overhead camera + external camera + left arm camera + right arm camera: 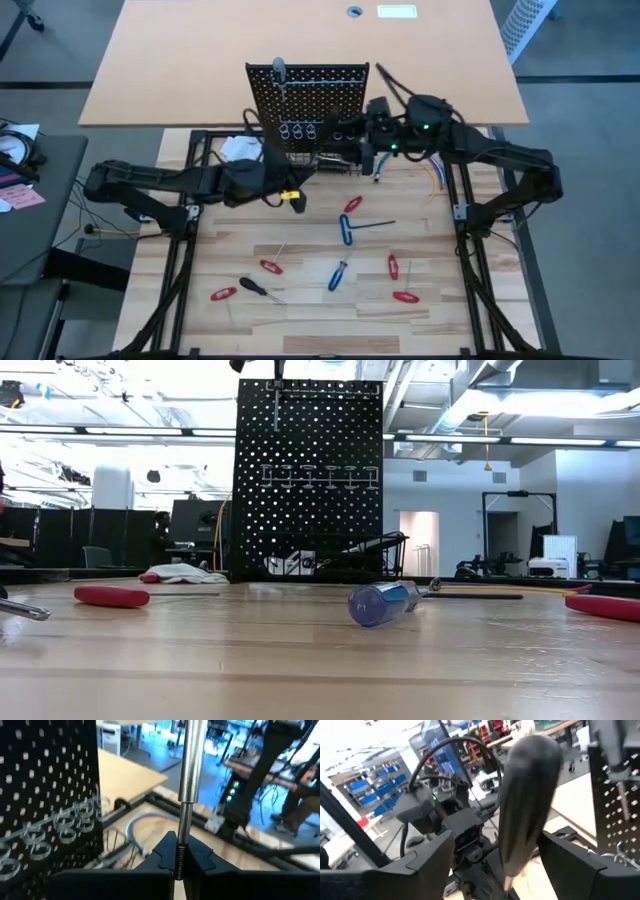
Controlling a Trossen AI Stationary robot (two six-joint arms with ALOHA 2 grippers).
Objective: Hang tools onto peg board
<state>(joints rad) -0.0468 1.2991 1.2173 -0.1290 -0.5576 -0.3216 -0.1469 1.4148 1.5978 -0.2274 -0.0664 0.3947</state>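
Pale slatted worktop (pixel 300 320), with the peg board (pixel 305 100) upright at its far edge. On the peg board, a row of silver rings (pixel 315 475), a black wire basket (pixel 372 550) at the foot, and one slim tool (pixel 276 390) already hanging from the top-left corner.

Reaching in just in front of the peg board's left half: left gripper (pixel 179 856), fingers (pixel 200 857) clenched on a silver shaft (pixel 188 770) pointing up past the rings. Just in front of the peg board's right half: right gripper (pixel 512 870), with a dark handle (pixel 527 795) between its fingers (grasping or merely flanking it, cannot tell).

Loose on the worktop, well in front of the peg board:
- blue T-shaped hex key (pixel 347 228)
- blue screwdriver (pixel 338 275)
- black screwdriver (pixel 252 287)
- five red hex keys (pixel 271 266)

Beside the peg board's left foot, a white cloth (pixel 235 148).

On the butt of the blue screwdriver in the low view, a small mark looking like "P1" (only just legible). No other readable writing.
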